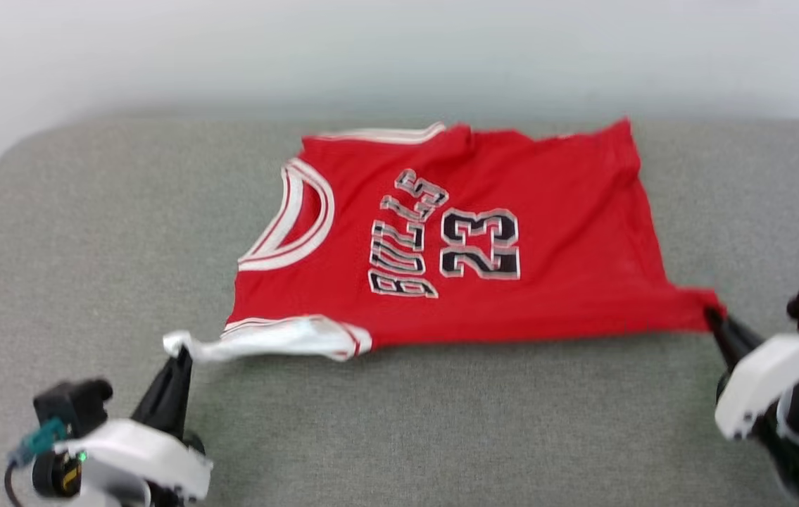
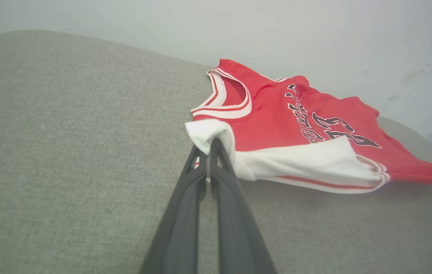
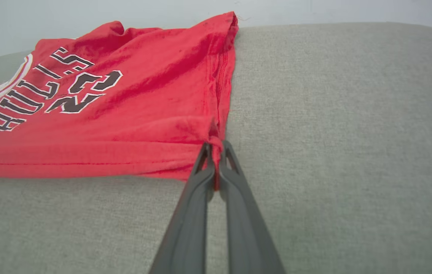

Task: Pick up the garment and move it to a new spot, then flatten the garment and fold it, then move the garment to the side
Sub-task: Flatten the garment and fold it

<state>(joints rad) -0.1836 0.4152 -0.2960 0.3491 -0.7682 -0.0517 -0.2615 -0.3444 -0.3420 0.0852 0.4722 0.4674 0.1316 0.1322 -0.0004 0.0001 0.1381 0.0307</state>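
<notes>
Your left gripper (image 1: pixel 179 358) clamps the jersey's (image 1: pixel 554 267) white sleeve (image 1: pixel 279 341), right gripper (image 1: pixel 713 318) its hem corner; grey cushion (image 1: pixel 441 422) lies around both. Wrist views show the pinched cloth.

The garment (image 1: pixel 568 246) is coloured bright red throughout its body. The numerals (image 1: pixel 481 244) are printed in black and outlined in white and grey. The lettering (image 1: pixel 406 239) just beside the numerals is given the same black fill and pale outline. The neckline trim (image 1: pixel 300 218), beyond the lettering from the numerals, is banded in white with thin red stripes. The sleeve (image 1: pixel 279 339), toward the left gripper (image 1: pixel 179 355) from the numerals, is white and edged with red-and-white striping. Both the left gripper and the right gripper (image 1: pixel 711 315) are dark grey to black. The surface (image 1: pixel 89 246) around the garment is covered in a mottled grey weave. The wall (image 1: pixel 399 49) behind the numerals is a pale grey-white.
</notes>
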